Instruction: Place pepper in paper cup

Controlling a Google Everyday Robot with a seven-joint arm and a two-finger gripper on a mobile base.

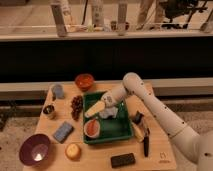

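The white paper cup stands in the front left of a green tray. Something red-orange fills its mouth, which looks like the pepper lying inside. My gripper hangs over the tray just above and behind the cup, apart from it. Its pale fingers look spread and hold nothing. The white arm reaches in from the right.
On the wooden table around the tray are an orange bowl, a grey-blue mug, dark grapes, a small dark cup, a blue-grey sponge, a purple bowl, a yellow-orange fruit, a black block and a dark marker.
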